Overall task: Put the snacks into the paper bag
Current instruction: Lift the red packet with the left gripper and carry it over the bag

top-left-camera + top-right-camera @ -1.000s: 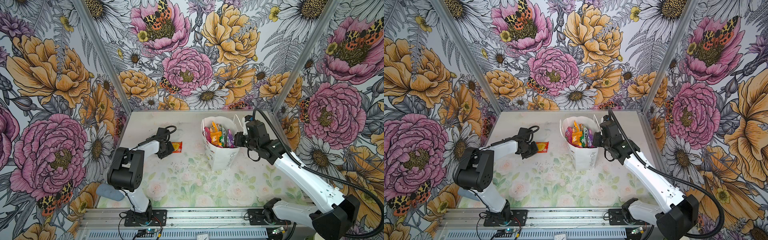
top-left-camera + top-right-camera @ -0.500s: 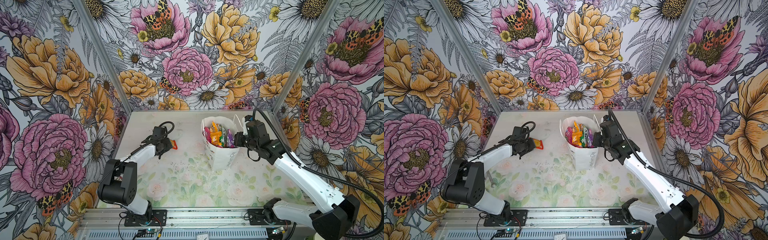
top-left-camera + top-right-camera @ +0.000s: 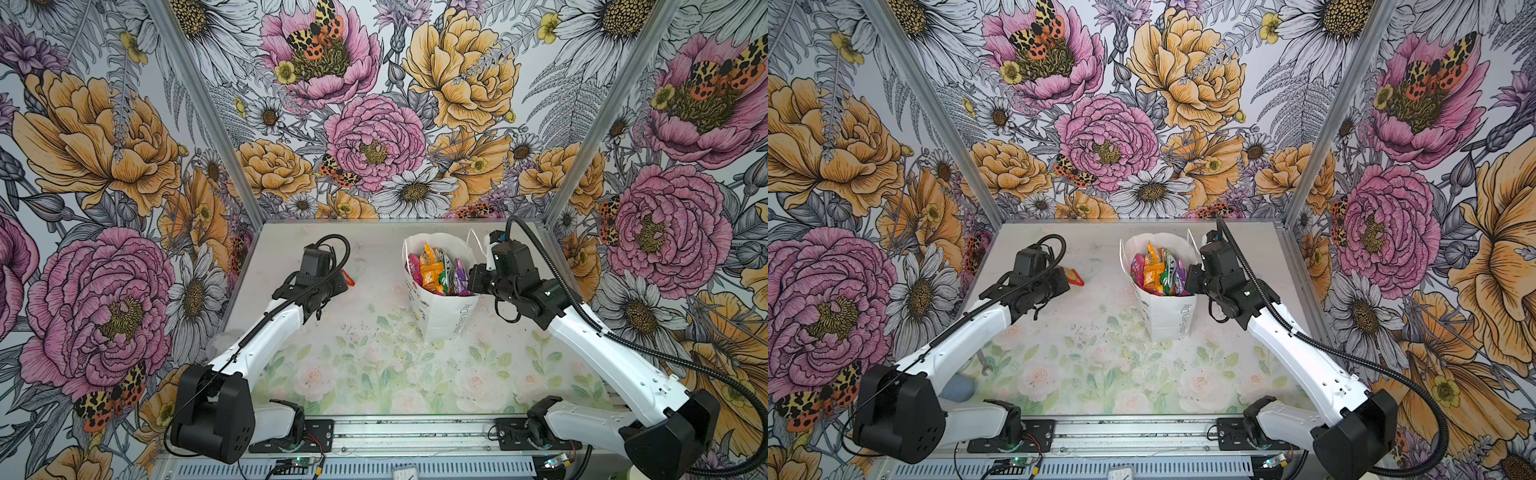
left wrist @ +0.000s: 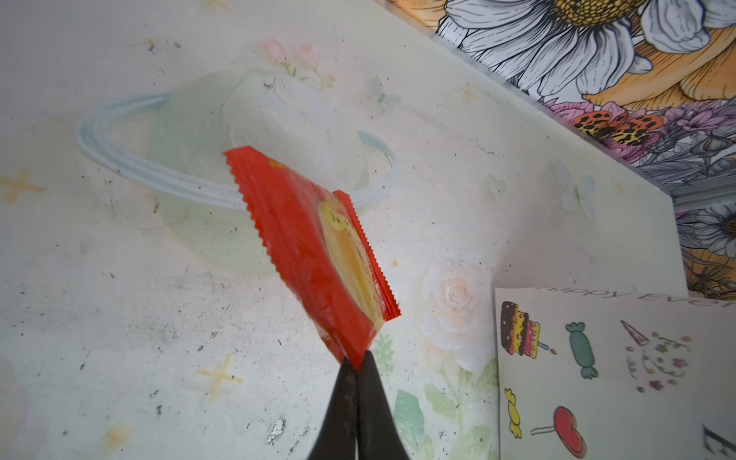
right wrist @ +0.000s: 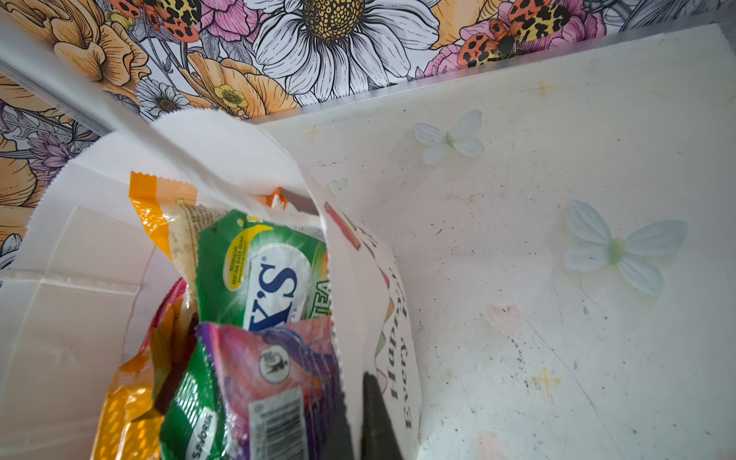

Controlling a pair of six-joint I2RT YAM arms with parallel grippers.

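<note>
1. Holding the red-orange packet [image 4: 318,247] by one corner, the left gripper [image 4: 355,364] has its jaws pressed together on the wrapper. The packet sticks out past the fingertips and appears raised above the table [image 4: 119,318].
2. In both top views the left gripper [image 3: 338,284] is well apart from the paper bag [image 3: 444,316]. The bag stands upright on the side toward the other arm, with its mouth open.
3. The right gripper [image 5: 354,398] is clamped on the upper rim of the paper bag [image 5: 370,286]. One finger is inside and one outside, with the paper wall between them.
4. Just beside the inner finger is the purple packet [image 5: 278,366]. Farther from the gripper, the green "FOX'S" packet [image 5: 255,278] and an orange packet [image 5: 127,414] stand inside the bag.
</note>
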